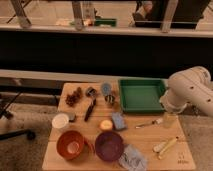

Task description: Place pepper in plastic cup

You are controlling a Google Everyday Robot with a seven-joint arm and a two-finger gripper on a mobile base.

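Hovering tool (169, 118): jaws are standing apart, empty, beside rectangular green plastic tray (141, 96)
Light wooden desk (145, 146): is carrying small round white cup (61, 121), round purple bowl (109, 145)

My white arm (192, 90) and its pale gripper (169, 119) hang at the right edge of the light tan wooden table (150, 150), beside a bright green tray (142, 95). Near left: an orange bowl (71, 145), a purple bowl (109, 145), a white cup (60, 121). Mid-table, a blue-grey sponge (118, 120); nearest, a grey cloth (132, 159).
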